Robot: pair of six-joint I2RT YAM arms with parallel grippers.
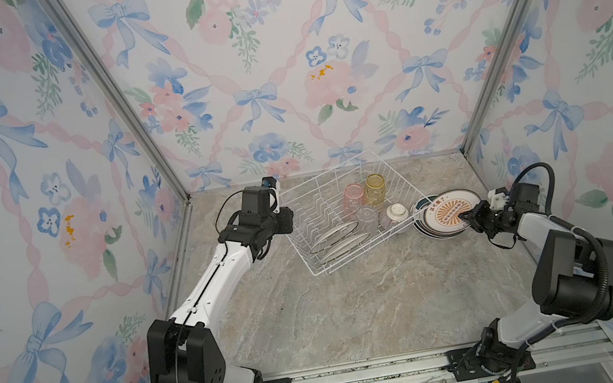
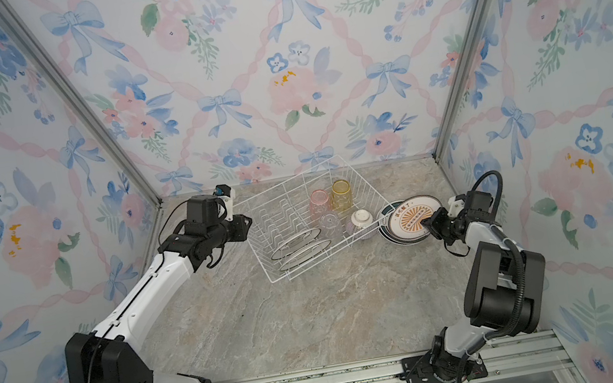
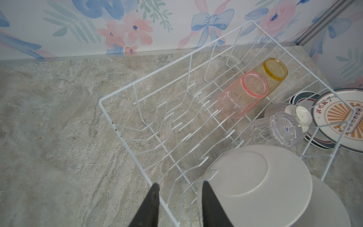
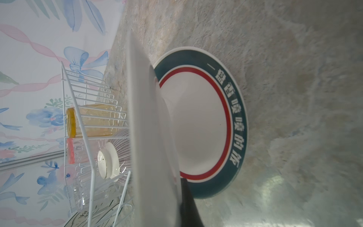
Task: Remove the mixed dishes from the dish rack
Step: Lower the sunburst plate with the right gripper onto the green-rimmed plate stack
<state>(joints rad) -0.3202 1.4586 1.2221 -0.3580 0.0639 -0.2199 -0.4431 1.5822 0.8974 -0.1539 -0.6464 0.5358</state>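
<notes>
- Nearest the lens in both top views runs the metal rail (image 1: 369, 374) with both arms bolted to it. Beyond it spreads the marbled bench (image 1: 358, 310).
- Toward the back of the bench sits the dish rack (image 1: 308, 211), a white wire basket set askew, with its upright dividers on the left side.
- Two rack plates (image 1: 333, 235), white with dark rims, lean between the dividers at the near end.
- On the rack's other side stand the pink tumbler (image 1: 354, 195), the yellow tumbler (image 1: 375, 187) and the clear tumbler (image 1: 367, 218), all base up. Beside them is the striped bowl (image 1: 395, 216), overturned so its white foot shows.
- Just outside the rack's right end, the right jaws are clamped on the near rim of the sunburst plate (image 1: 447, 213) (white, dark rim, orange rays round a printed centre). It sits over a stack of plates (image 1: 418, 205) on the bench.
- The left jaws hang at the rack's left side, by the rim.
- In the left wrist view, two black fingers (image 3: 155, 198) stand apart with the rack's rim wire (image 3: 117, 125) running between them, pinching nothing. The plain white back of a rack plate (image 3: 255, 176) fills the space beside them. The tumblers and the bowl are farther off.
- In the right wrist view, the sunburst plate (image 4: 141, 127) is seen edge-on, with one dark finger (image 4: 188, 204) against its rim.
- Beneath it lies the top plate of the stack (image 4: 202, 121), with a broad teal band, a red ring and white lettering. I cannot tell whether the two touch.
</notes>
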